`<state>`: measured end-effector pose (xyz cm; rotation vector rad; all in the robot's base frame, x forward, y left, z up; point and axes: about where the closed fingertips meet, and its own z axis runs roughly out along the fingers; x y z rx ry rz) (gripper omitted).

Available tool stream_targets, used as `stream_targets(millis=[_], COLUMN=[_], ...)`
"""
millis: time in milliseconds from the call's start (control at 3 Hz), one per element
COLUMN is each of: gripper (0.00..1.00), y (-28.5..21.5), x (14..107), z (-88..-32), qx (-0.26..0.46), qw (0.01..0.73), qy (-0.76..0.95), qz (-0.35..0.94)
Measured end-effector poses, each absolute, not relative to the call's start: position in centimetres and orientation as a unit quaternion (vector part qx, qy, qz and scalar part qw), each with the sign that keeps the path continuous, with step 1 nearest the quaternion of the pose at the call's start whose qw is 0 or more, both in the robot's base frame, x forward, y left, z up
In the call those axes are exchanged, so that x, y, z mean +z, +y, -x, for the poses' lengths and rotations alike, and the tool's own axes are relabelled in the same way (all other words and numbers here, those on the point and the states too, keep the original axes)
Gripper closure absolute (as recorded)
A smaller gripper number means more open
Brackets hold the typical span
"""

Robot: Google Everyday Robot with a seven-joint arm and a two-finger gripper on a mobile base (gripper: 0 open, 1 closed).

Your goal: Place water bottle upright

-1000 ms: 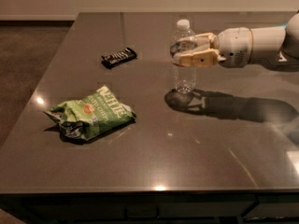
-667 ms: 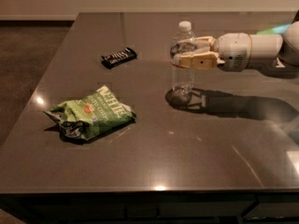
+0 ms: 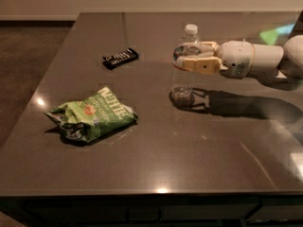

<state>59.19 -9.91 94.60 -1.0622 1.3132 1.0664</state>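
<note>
The water bottle (image 3: 183, 74) is clear with a white cap. It stands upright on the dark table (image 3: 156, 145), right of centre, with its base on the surface. My gripper (image 3: 188, 56) reaches in from the right and is opening around the bottle's upper body, just below the shoulder. The white arm (image 3: 251, 59) extends off the right edge.
A green chip bag (image 3: 92, 117) lies at the front left of the table. A black candy bar (image 3: 120, 57) lies at the back left of the bottle. The table's front edge runs along the bottom, and floor lies beyond its left edge.
The gripper and the bottle have come down slightly; the bottle's base now rests on the table. The grip on the bottle is loosening.
</note>
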Motion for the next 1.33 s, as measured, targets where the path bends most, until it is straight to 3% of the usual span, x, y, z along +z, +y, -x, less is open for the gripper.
stream_targets(millis=[1000,1333], gripper=[0.13,0.00], y=[-9.72,-9.65], x=[93.63,93.35], z=[-59.16,-59.14], qx=[0.460,0.457], qw=[0.544,0.540], qy=[0.536,0.538], qz=[0.452,0.459])
